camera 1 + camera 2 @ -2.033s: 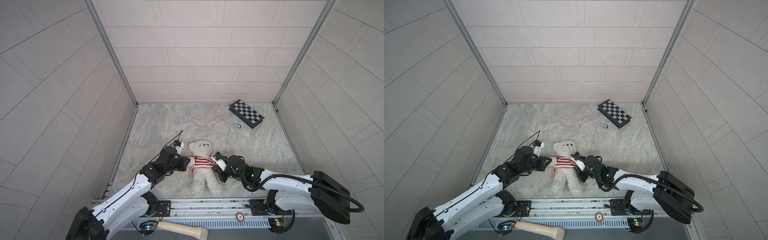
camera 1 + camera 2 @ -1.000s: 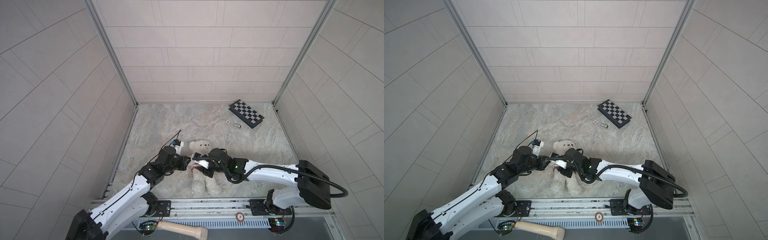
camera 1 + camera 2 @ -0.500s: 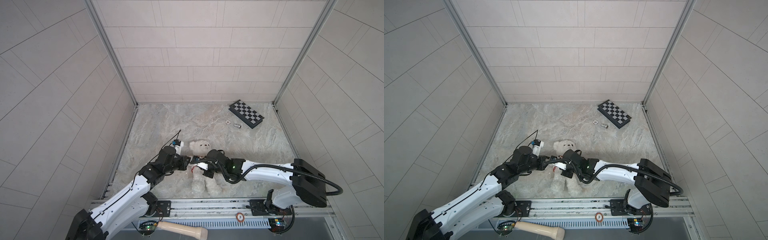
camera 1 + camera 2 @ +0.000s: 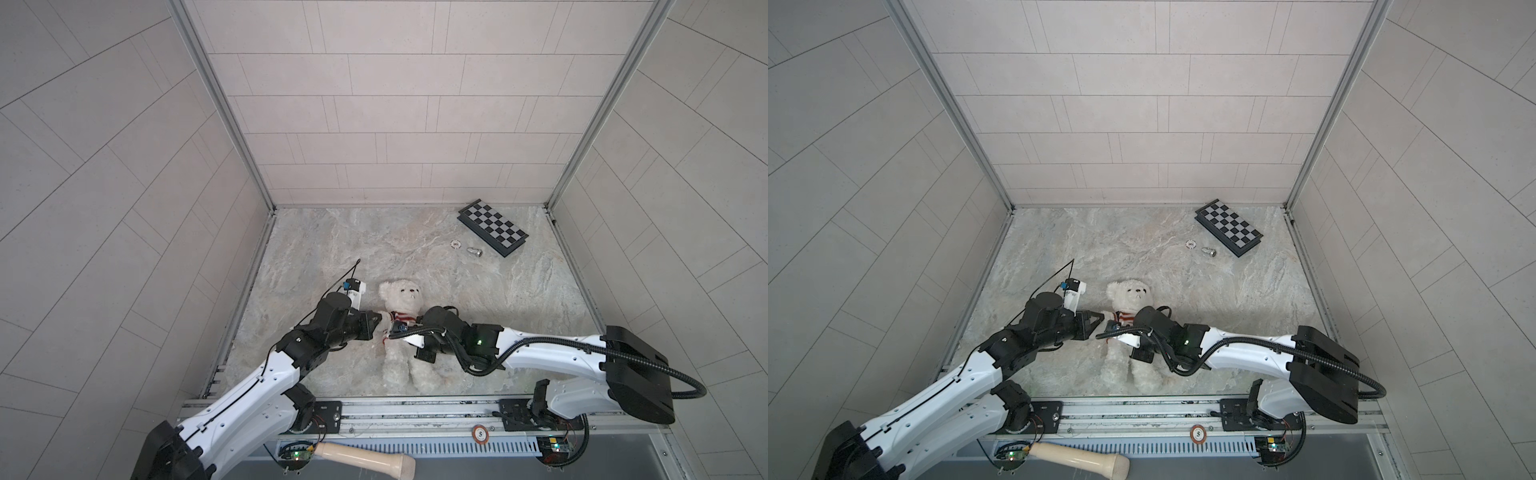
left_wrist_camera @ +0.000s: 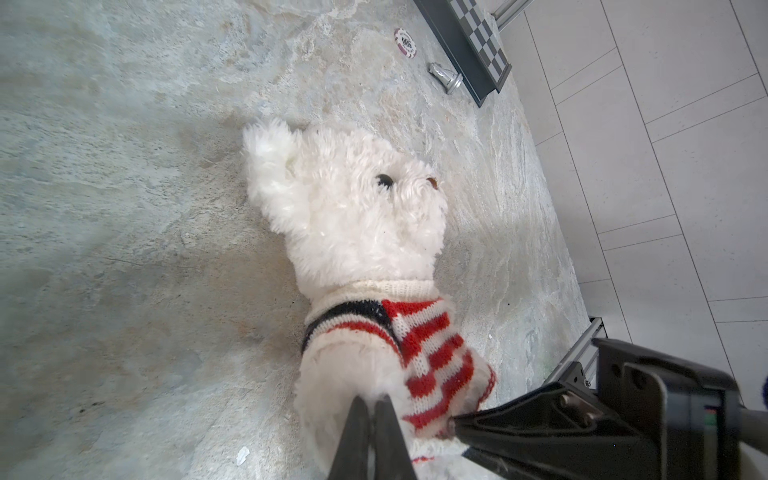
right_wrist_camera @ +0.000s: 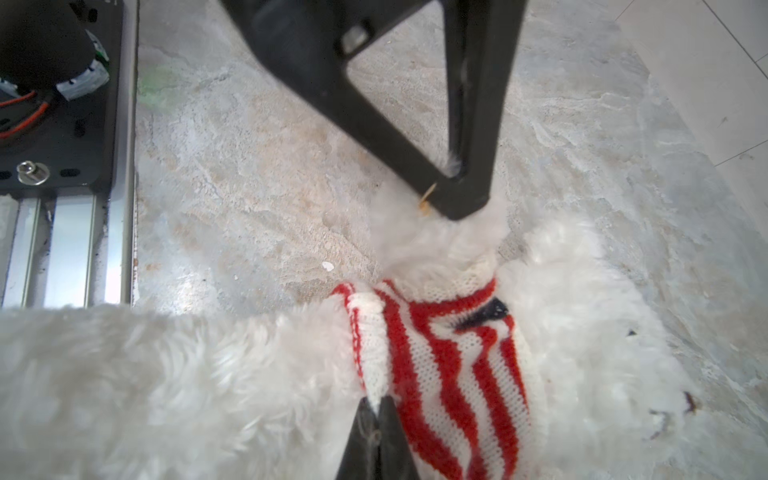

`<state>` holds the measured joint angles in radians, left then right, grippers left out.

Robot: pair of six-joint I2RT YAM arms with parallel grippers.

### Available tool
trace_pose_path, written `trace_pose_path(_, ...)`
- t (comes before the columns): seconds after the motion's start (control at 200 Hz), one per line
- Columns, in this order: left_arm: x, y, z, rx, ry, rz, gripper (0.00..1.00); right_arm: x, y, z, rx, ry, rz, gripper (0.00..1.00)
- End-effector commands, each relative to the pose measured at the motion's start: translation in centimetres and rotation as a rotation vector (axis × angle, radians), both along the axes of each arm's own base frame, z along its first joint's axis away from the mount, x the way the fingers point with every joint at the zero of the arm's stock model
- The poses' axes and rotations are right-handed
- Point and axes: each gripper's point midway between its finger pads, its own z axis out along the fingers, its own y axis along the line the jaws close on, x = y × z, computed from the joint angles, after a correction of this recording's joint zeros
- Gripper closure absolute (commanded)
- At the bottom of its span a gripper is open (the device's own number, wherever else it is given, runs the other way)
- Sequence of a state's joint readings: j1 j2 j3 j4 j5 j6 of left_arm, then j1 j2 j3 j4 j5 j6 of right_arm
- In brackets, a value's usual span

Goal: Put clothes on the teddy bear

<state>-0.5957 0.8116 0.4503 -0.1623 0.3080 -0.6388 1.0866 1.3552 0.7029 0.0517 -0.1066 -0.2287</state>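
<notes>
I can't see most of the bear's [image 4: 402, 291] torso in both top views: right arm [image 4: 461, 338] covers it. Left wrist view clips board [image 5: 484, 41].

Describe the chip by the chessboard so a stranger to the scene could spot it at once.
Start at the chessboard in the table's far right corner. Just off its near edge lie two small things. The chip is the flat round disc, left of the silver piece.

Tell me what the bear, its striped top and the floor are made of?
The teddy bear: white plush, long shaggy fibres. The striped top: matte knitted yarn, stitch loops visible. The floor: veined like stone, perhaps printed laminate; faint sheen.
</notes>
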Motion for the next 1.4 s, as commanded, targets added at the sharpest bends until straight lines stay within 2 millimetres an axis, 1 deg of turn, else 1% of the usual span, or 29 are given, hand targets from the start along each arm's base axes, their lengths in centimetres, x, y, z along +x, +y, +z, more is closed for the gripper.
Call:
trace_pose_path(0.0, 0.7, 0.5, 0.6, -0.007, -0.04, 0.043, 1.0, -1.0, -1.1, -0.7, -0.038, 0.007, 0.025, 1.0)
trace_pose_path(0.295, 1.1, 1.0, 0.3, 0.0, -0.04, 0.075, 1.0, -1.9, -2.7, -2.2, -0.075, 0.041, 0.017, 1.0)
trace_pose_path(0.436, 1.4, 1.4, 0.2, 0.005, -0.044, 0.097, 1.0, -2.3, -2.6, -1.4, -0.053, 0.041, 0.036, 1.0)
trace_pose_path(0.446, 1.4, 1.5, 0.2, 0.006, -0.044, 0.099, 1.0, -2.6, -3.0, -2.3, -0.07, 0.052, 0.038, 1.0)
trace_pose_path(0.461, 1.4, 1.5, 0.1, 0.007, -0.043, 0.101, 1.0, -2.8, -3.2, -2.5, -0.073, 0.055, 0.044, 1.0)
trace_pose_path(0.586, 1.6, 2.1, -0.6, 0.012, -0.03, 0.121, 1.0, -3.6, -3.3, -2.2, -0.044, 0.057, 0.082, 1.0)
trace_pose_path(0.726, 1.7, 2.6, -0.7, 0.018, -0.038, 0.139, 1.0, -4.1, -3.5, -1.9, -0.025, 0.062, 0.092, 1.0)
trace_pose_path(0.836, 1.9, 2.7, -0.8, 0.024, -0.058, 0.142, 1.0, -4.5, -3.2, -1.7, 0.003, 0.065, 0.112, 1.0)
trace_pose_path(0.916, 2.0, 2.7, -1.4, 0.03, -0.061, 0.141, 1.0, -4.7, -2.6, -1.0, 0.039, 0.058, 0.126, 1.0)
trace_pose_path(1.001, 2.0, 2.6, -1.9, 0.034, -0.063, 0.131, 1.0, -4.0, -1.8, -0.4, 0.079, 0.045, 0.105, 1.0)
trace_pose_path(1.116, 1.8, 2.5, -2.4, 0.037, -0.069, 0.117, 1.0, -2.4, -0.8, -0.7, 0.041, 0.041, 0.041, 1.0)
trace_pose_path(1.131, 1.8, 2.5, -2.5, 0.04, -0.068, 0.115, 1.0, -2.2, -0.8, -1.0, 0.03, 0.044, 0.033, 1.0)
trace_pose_path(1.141, 1.8, 2.5, -2.6, 0.041, -0.069, 0.113, 1.0, -2.2, -0.9, -1.2, 0.021, 0.047, 0.028, 0.99)
trace_pose_path(1.151, 1.7, 2.6, -2.7, 0.043, -0.068, 0.112, 1.0, -1.9, -0.4, -0.6, 0.032, 0.042, 0.023, 0.99)
trace_pose_path(1.166, 1.7, 2.6, -2.8, 0.045, -0.068, 0.11, 1.0, -1.6, -0.2, -0.3, 0.037, 0.041, 0.014, 0.98)
trace_pose_path(1.246, 1.4, 2.4, -2.9, 0.041, -0.075, 0.09, 1.0, -1.1, 0.2, 0.0, 0.026, 0.053, -0.015, 0.92)
trace_pose_path(1.327, 1.2, 2.2, -3.1, 0.036, -0.073, 0.072, 1.0, -0.7, -0.1, 0.7, 0.046, 0.047, -0.05, 0.84)
trace_pose_path(1.392, 1.1, 1.8, -2.9, 0.033, -0.076, 0.046, 1.0, -0.5, -0.7, 1.6, 0.073, 0.033, -0.082, 0.79)
